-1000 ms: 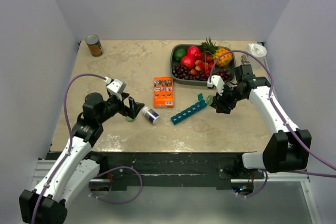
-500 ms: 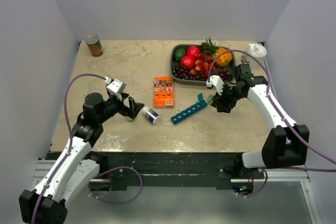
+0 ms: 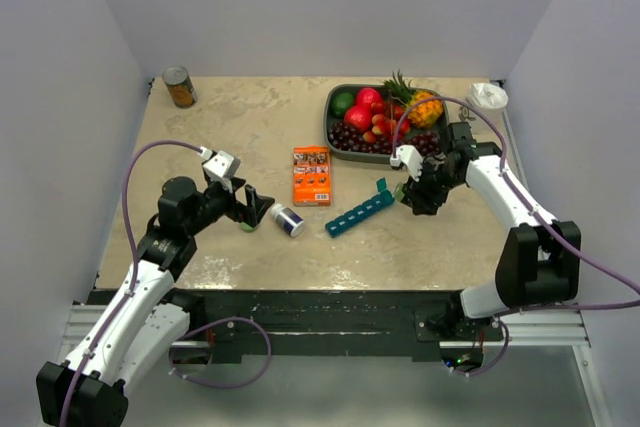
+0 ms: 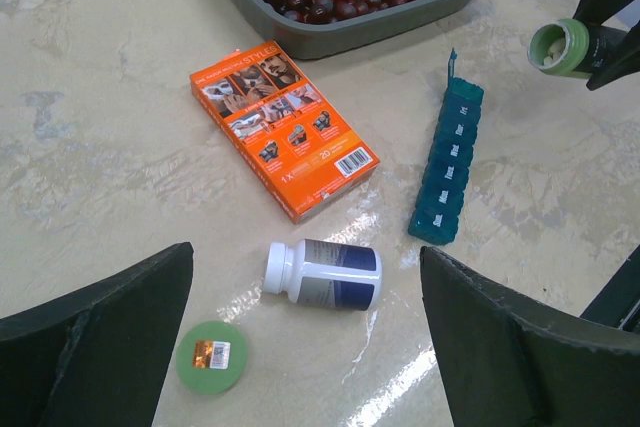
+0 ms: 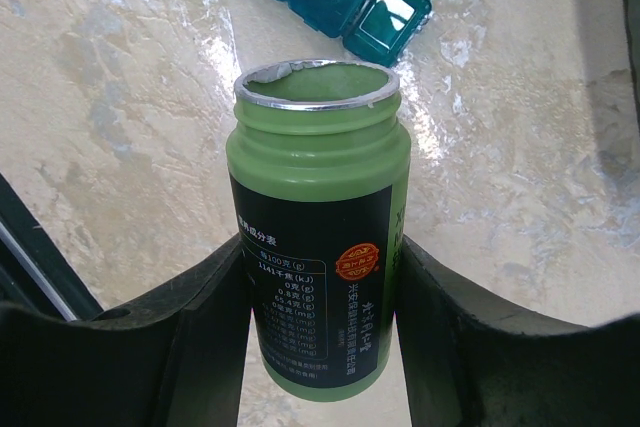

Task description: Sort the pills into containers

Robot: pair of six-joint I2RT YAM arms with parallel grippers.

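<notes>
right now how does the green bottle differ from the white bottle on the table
The green bottle is clamped in the right gripper; the white bottle lies on its side on the table. The green bottle's mouth is open; the white bottle wears its white cap. The green bottle's label is black; the white bottle's is dark blue. Both are small labelled bottles.

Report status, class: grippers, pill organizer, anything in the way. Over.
Right gripper shut on uncapped green bottle, near pill organizer. Left gripper open, empty. End compartment open. Nothing blocking.
</notes>
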